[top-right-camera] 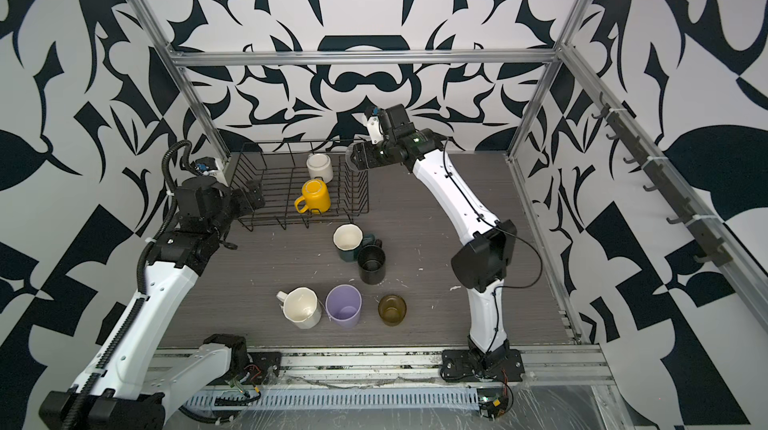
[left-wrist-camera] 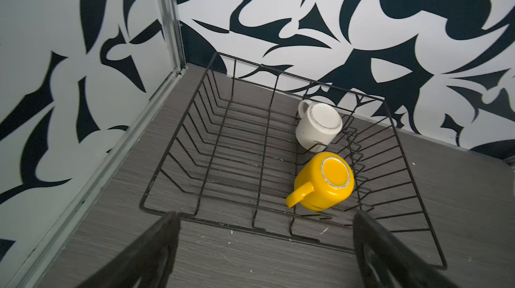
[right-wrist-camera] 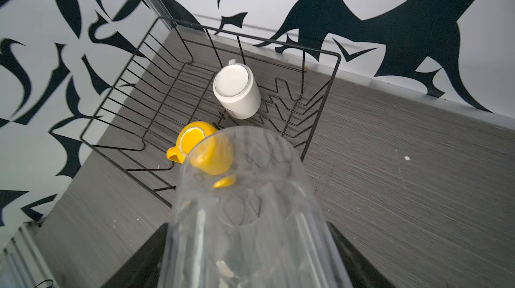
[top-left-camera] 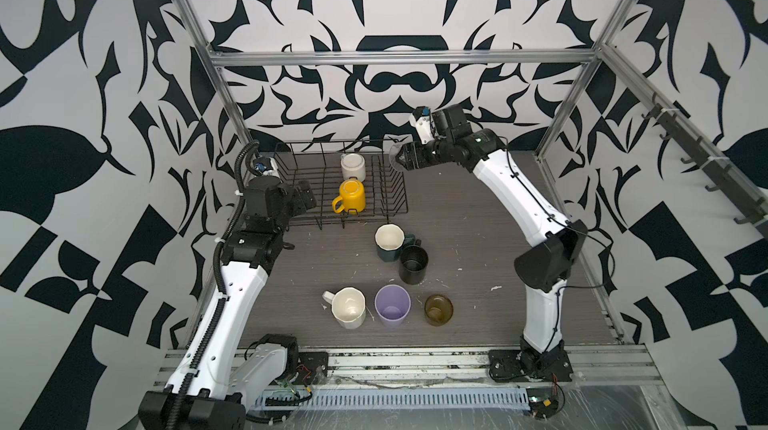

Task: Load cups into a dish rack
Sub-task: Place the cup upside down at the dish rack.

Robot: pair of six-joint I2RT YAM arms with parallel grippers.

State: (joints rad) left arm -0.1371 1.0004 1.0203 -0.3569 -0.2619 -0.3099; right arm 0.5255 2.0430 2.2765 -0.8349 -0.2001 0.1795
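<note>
Two mugs, yellow (top-left-camera: 351,196) and white (top-left-camera: 353,166), sit upside down in the dish rack (top-left-camera: 309,184) beside its dividers (handles pointing different ways). Up by the rack's right end, the right gripper (top-left-camera: 404,157) clasps a clear glass (right-wrist-camera: 250,203). The left gripper (left-wrist-camera: 264,217), spread wide and empty, hangs at the left end.

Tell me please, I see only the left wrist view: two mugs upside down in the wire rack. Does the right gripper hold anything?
Observer: Yes, the right gripper holds a clear glass in the air, near the dish rack's far right corner.
Operator: How many cups stand on the table?
Observer: Five, all upright: dark-green faceted mug, black mug, cream faceted mug, lilac tumbler, amber-brown glass.
Operator: Do any touch?
Observer: The black mug seems to touch the dark-green faceted mug's handle; the front three stand apart.
</note>
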